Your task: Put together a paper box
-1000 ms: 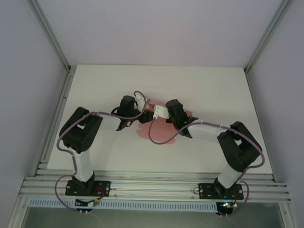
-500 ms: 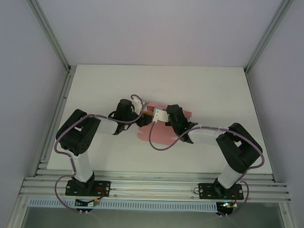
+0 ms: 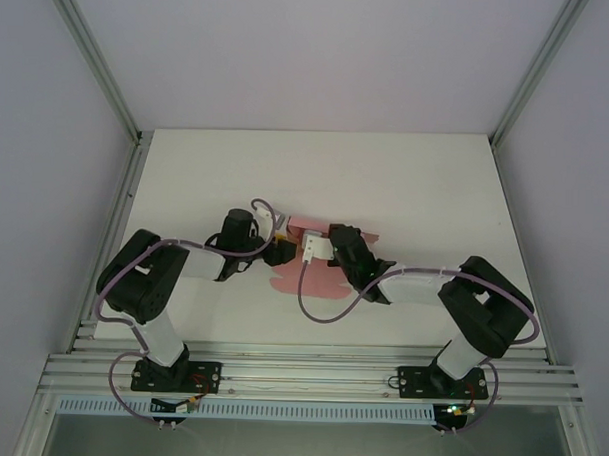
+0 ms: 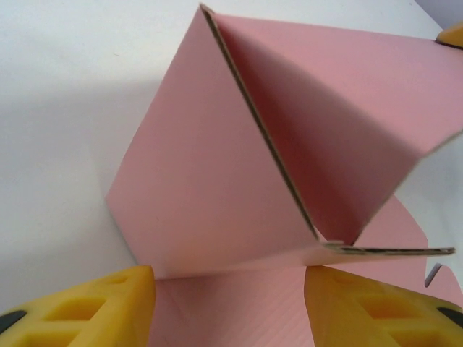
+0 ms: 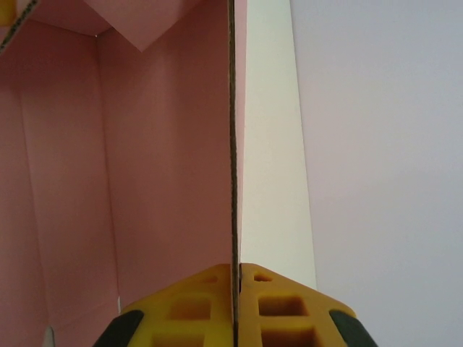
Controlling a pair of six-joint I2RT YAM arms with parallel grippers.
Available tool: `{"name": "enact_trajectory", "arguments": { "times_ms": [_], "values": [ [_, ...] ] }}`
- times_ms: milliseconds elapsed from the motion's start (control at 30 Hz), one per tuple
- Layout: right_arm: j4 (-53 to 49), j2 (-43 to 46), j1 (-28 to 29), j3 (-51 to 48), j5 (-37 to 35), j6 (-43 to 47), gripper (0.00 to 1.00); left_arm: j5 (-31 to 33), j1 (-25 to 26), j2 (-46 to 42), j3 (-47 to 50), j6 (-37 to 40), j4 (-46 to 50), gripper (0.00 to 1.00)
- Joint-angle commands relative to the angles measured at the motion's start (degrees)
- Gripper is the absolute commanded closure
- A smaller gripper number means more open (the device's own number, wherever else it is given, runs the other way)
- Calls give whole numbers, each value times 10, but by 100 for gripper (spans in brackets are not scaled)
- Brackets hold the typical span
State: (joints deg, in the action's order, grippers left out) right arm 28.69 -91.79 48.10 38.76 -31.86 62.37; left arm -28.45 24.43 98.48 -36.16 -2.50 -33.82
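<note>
Right claw (image 5: pixel 235 285) is clenched on an upright wall of the paper box (image 5: pixel 166 144), while left claw (image 4: pixel 226 293) is released, with a raised flap (image 4: pixel 210 181) faced straight ahead.

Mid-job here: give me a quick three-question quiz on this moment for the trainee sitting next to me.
1. True or false: the right hand is pinching an upright wall of the paper box.
2. The left hand is: A) shut on a flap, B) open over the card, C) gripping a cable.
3. Fill in: the box sits on a ____ table.
Key: 1 true; 2 B; 3 white.
</note>
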Motion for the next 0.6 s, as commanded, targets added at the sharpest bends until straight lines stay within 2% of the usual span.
{"name": "enact_trajectory", "arguments": {
  "times_ms": [0, 33, 133, 300, 400, 567],
  "values": [
    [-143, -32, 25, -36, 57, 2, 100, 5, -4, -27, 17, -10, -53, 42],
    [-149, -31, 27, -34, 58, 0, 100, 27, -4, -32, 23, -3, -55, 42],
    [-169, -23, 29, -23, 65, -8, 100, 81, -8, -46, 26, 8, -50, 32],
    [-185, -19, 29, 5, 64, -21, 100, 34, -15, -39, 11, 4, -62, 31],
    [-197, -18, 25, 23, 64, -24, 100, -24, -21, -17, -14, 6, -67, 33],
    [-250, -1, 22, 38, 119, -26, 100, -97, -23, 7, -40, 33, -100, 34]
  ]
}}
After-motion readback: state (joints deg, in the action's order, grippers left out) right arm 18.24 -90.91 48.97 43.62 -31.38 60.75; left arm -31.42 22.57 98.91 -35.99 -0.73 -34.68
